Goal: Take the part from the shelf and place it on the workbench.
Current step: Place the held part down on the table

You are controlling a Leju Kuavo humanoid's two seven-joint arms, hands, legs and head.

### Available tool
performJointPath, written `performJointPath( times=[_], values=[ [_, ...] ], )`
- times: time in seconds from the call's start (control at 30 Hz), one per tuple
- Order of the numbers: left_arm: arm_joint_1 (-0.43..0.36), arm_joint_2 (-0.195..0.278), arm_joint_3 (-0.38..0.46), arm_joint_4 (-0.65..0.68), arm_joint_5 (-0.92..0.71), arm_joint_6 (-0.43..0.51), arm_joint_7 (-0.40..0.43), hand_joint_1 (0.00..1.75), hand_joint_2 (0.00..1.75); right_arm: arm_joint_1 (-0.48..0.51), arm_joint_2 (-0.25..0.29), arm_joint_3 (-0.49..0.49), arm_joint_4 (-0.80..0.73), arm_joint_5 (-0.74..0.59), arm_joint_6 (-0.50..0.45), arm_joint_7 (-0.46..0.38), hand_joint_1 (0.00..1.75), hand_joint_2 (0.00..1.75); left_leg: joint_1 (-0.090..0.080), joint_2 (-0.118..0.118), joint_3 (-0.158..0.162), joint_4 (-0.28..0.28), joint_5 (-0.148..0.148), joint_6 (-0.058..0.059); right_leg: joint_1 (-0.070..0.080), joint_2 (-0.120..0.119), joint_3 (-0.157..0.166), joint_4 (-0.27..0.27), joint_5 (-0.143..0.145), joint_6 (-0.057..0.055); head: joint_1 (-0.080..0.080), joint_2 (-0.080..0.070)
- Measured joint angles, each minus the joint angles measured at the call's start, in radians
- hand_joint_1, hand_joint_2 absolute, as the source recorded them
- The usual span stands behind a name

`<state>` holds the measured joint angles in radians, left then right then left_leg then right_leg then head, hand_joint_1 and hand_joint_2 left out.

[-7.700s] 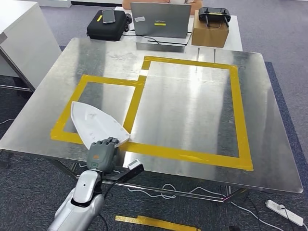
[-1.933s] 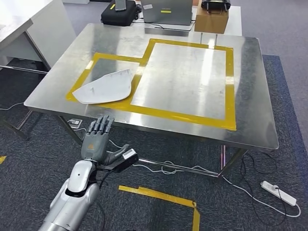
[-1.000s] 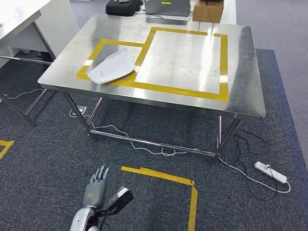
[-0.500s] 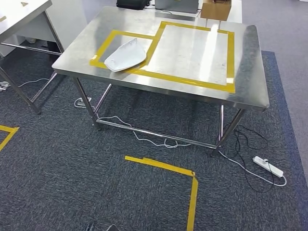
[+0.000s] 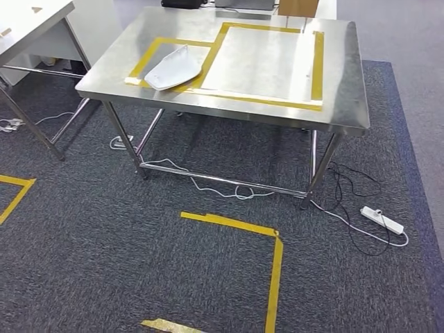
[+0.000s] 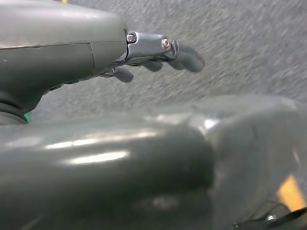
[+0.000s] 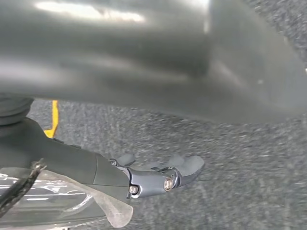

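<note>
Big dark carpet (image 5: 105, 263) all over, with yellow tape (image 5: 272, 277) lines stuck on it. Steel workbench (image 5: 345, 90) up around 12 o'clock, yellow frames taped on its top. The white part (image 5: 173, 68) lies flat on the bench, toward 11 o'clock, across the smaller frame's edge. Power strip (image 5: 382, 220) on the floor at 3 o'clock. Left hand (image 6: 159, 52) and right hand (image 7: 159, 175) hang over carpet, fingers stretched out, holding nothing.
</note>
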<state>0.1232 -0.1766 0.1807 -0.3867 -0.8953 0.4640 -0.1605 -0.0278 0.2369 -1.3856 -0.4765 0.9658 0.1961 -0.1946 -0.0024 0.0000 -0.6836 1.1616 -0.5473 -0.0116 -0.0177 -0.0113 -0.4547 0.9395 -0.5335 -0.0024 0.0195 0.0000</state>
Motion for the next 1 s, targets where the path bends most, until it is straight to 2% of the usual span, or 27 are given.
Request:
performJointPath(
  times=[0.03,0.07,0.1,0.13,0.17,0.2,0.23,0.27,0.3,0.37,0.4,0.43,0.47,0.5,0.53,0.57,0.6,0.63,0.67,0.7,0.77,0.8,0.83,0.87,0.9,0.93,1.0],
  values=[
    [0.009,-0.005,0.019,-0.02,-0.032,-0.018,0.007,0.0,0.0,0.0,0.004,-0.006,-0.008,0.003,0.004,0.001,0.0,0.0,0.002,0.0,-0.007,0.069,-0.037,-0.003,0.001,-0.003,-0.014,0.006,0.009,0.0,-0.001,0.0],
    [0.015,-0.012,0.04,-0.038,-0.059,-0.032,0.011,0.0,0.0,0.0,0.009,-0.012,-0.014,0.005,0.006,0.002,0.0,0.0,0.003,0.0,-0.005,0.118,-0.047,-0.005,0.001,-0.005,-0.029,0.014,0.018,0.0,-0.001,0.0],
    [0.02,-0.018,0.06,-0.055,-0.079,-0.042,0.013,0.0,0.0,-0.001,0.013,-0.018,-0.021,0.006,0.008,0.002,0.0,0.0,0.003,0.0,0.009,0.136,-0.032,-0.005,0.001,-0.008,-0.046,0.023,0.026,0.001,-0.001,0.0],
    [0.025,-0.024,0.079,-0.07,-0.092,-0.048,0.014,0.0,0.0,-0.002,0.017,-0.023,-0.028,0.008,0.009,0.003,0.0,0.0,0.004,0.0,0.04,0.119,-0.004,-0.004,0.001,-0.009,-0.064,0.033,0.034,0.003,-0.001,0.0],
    [0.029,-0.03,0.094,-0.084,-0.099,-0.051,0.015,0.0,0.0,-0.003,0.022,-0.026,-0.033,0.009,0.009,0.003,0.0,0.0,0.004,0.0,0.087,0.067,0.022,-0.001,0.001,-0.009,-0.081,0.042,0.041,0.006,-0.001,0.0],
    [0.032,-0.034,0.106,-0.095,-0.102,-0.052,0.016,0.0,0.0,-0.003,0.025,-0.029,-0.039,0.009,0.009,0.003,0.0,0.0,0.003,-0.001,0.142,-0.006,0.031,0.004,0.002,-0.009,-0.096,0.05,0.047,0.009,-0.001,0.0],
    [0.034,-0.037,0.116,-0.105,-0.104,-0.052,0.016,0.0,0.0,-0.003,0.029,-0.031,-0.042,0.01,0.009,0.003,0.0,0.0,0.002,-0.002,0.192,-0.082,0.025,0.01,0.003,-0.008,-0.106,0.056,0.054,0.014,0.0,0.0],
    [0.036,-0.04,0.125,-0.113,-0.105,-0.052,0.016,0.0,0.0,-0.003,0.032,-0.034,-0.046,0.01,0.009,0.004,0.0,0.0,0.0,-0.002,0.225,-0.138,0.014,0.015,0.004,-0.008,-0.114,0.059,0.063,0.019,0.0,0.0],
    [0.036,-0.042,0.132,-0.12,-0.106,-0.052,0.016,0.0,0.0,-0.004,0.035,-0.036,-0.049,0.01,0.009,0.004,0.0,0.0,-0.003,-0.003,0.24,-0.171,0.004,0.019,0.005,-0.009,-0.12,0.059,0.072,0.025,0.0,0.0],
    [0.04,-0.047,0.147,-0.129,-0.11,-0.053,0.015,0.0,0.0,-0.003,0.039,-0.042,-0.056,0.009,0.01,0.005,0.0,0.0,-0.003,0.0,0.228,-0.186,0.013,0.031,0.004,-0.008,-0.132,0.059,0.083,0.037,0.0,0.0],
    [0.041,-0.05,0.154,-0.133,-0.114,-0.054,0.013,0.0,0.0,-0.002,0.041,-0.045,-0.061,0.008,0.011,0.007,0.0,0.0,-0.002,0.002,0.216,-0.189,0.022,0.04,0.003,-0.005,-0.14,0.068,0.067,0.042,0.002,0.0],
    [0.043,-0.054,0.161,-0.137,-0.119,-0.055,0.01,0.0,0.0,-0.001,0.043,-0.048,-0.066,0.006,0.014,0.01,0.0,0.0,-0.001,0.005,0.203,-0.191,0.034,0.048,0.003,-0.002,-0.151,0.092,0.032,0.046,0.004,0.0],
    [0.043,-0.058,0.168,-0.14,-0.125,-0.056,0.004,0.0,0.0,0.001,0.046,-0.05,-0.072,0.006,0.02,0.014,0.0,0.0,-0.001,0.007,0.19,-0.191,0.046,0.055,0.002,0.002,-0.166,0.136,-0.02,0.048,0.006,0.0],
    [0.043,-0.062,0.176,-0.142,-0.133,-0.057,-0.001,0.0,0.0,0.001,0.049,-0.052,-0.079,0.006,0.026,0.017,0.0,0.0,-0.003,0.007,0.175,-0.191,0.058,0.06,0.002,0.005,-0.183,0.197,-0.073,0.05,0.008,0.0],
    [0.041,-0.067,0.186,-0.144,-0.139,-0.056,-0.004,0.0,0.0,0.001,0.051,-0.053,-0.088,0.006,0.033,0.02,0.0,0.0,-0.006,0.008,0.159,-0.19,0.071,0.062,0.002,0.007,-0.196,0.263,-0.11,0.05,0.009,0.0],
    [0.038,-0.073,0.196,-0.144,-0.146,-0.054,-0.004,0.0,0.0,0.0,0.053,-0.055,-0.096,0.007,0.04,0.023,0.0,0.0,-0.008,0.009,0.141,-0.189,0.085,0.062,0.002,0.007,-0.2,0.316,-0.121,0.05,0.009,0.0],
    [0.035,-0.081,0.206,-0.144,-0.153,-0.05,0.001,0.0,0.0,0.0,0.055,-0.057,-0.103,0.007,0.045,0.025,0.0,0.0,-0.011,0.01,0.122,-0.186,0.099,0.063,0.003,0.008,-0.191,0.344,-0.105,0.05,0.009,0.0],
    [0.032,-0.09,0.216,-0.144,-0.161,-0.044,0.009,0.0,0.0,-0.001,0.055,-0.059,-0.11,0.007,0.05,0.027,0.0,0.0,-0.012,0.011,0.102,-0.183,0.112,0.062,0.004,0.008,-0.166,0.339,-0.07,0.048,0.009,0.0],
    [0.029,-0.099,0.224,-0.144,-0.173,-0.039,0.02,0.0,0.0,-0.001,0.056,-0.062,-0.116,0.008,0.055,0.029,0.0,0.0,-0.013,0.011,0.083,-0.179,0.124,0.061,0.006,0.008,-0.123,0.298,-0.033,0.045,0.009,0.0],
    [0.028,-0.107,0.231,-0.144,-0.187,-0.034,0.029,0.0,0.0,-0.003,0.056,-0.064,-0.123,0.009,0.059,0.031,0.0,0.0,-0.014,0.01,0.069,-0.175,0.135,0.058,0.008,0.008,-0.062,0.225,-0.017,0.04,0.009,0.0],
    [0.027,-0.115,0.242,-0.146,-0.21,-0.032,0.04,0.0,0.0,-0.008,0.056,-0.067,-0.134,0.01,0.063,0.032,0.0,0.0,-0.016,0.011,0.051,-0.167,0.158,0.051,0.013,0.009,0.058,0.053,-0.038,0.03,0.008,0.0],
    [0.027,-0.117,0.247,-0.148,-0.218,-0.032,0.042,0.0,0.0,-0.01,0.056,-0.068,-0.138,0.01,0.063,0.033,0.0,0.0,-0.016,0.012,0.049,-0.168,0.17,0.047,0.015,0.01,0.091,-0.001,-0.055,0.026,0.008,0.0],
    [0.028,-0.117,0.252,-0.149,-0.222,-0.032,0.044,0.0,0.0,-0.011,0.056,-0.069,-0.141,0.01,0.064,0.033,0.0,0.0,-0.015,0.013,0.047,-0.169,0.183,0.042,0.017,0.01,0.1,-0.027,-0.059,0.022,0.008,0.0],
    [0.029,-0.117,0.257,-0.149,-0.226,-0.033,0.044,0.0,0.0,-0.01,0.057,-0.072,-0.143,0.01,0.063,0.034,0.0,0.0,-0.013,0.013,0.044,-0.172,0.189,0.036,0.017,0.009,0.09,-0.026,-0.051,0.016,0.008,0.0],
    [0.029,-0.117,0.263,-0.149,-0.23,-0.034,0.044,0.0,0.0,-0.009,0.057,-0.074,-0.144,0.01,0.063,0.035,0.0,0.0,-0.011,0.011,0.039,-0.167,0.177,0.029,0.016,0.007,0.08,-0.024,-0.04,0.009,0.009,0.0],
    [0.031,-0.117,0.269,-0.149,-0.232,-0.035,0.044,0.0,0.0,-0.008,0.058,-0.076,-0.146,0.01,0.063,0.035,0.0,0.0,-0.009,0.008,0.031,-0.146,0.144,0.022,0.014,0.004,0.066,-0.023,-0.028,0.001,0.007,0.0],
    [0.032,-0.117,0.28,-0.151,-0.235,-0.037,0.044,0.0,0.0,-0.007,0.059,-0.078,-0.148,0.01,0.063,0.036,0.0,0.0,-0.004,0.005,0.009,-0.048,0.031,0.01,0.013,0.0,0.031,-0.015,-0.003,-0.008,0.004,0.0]
  ],
)
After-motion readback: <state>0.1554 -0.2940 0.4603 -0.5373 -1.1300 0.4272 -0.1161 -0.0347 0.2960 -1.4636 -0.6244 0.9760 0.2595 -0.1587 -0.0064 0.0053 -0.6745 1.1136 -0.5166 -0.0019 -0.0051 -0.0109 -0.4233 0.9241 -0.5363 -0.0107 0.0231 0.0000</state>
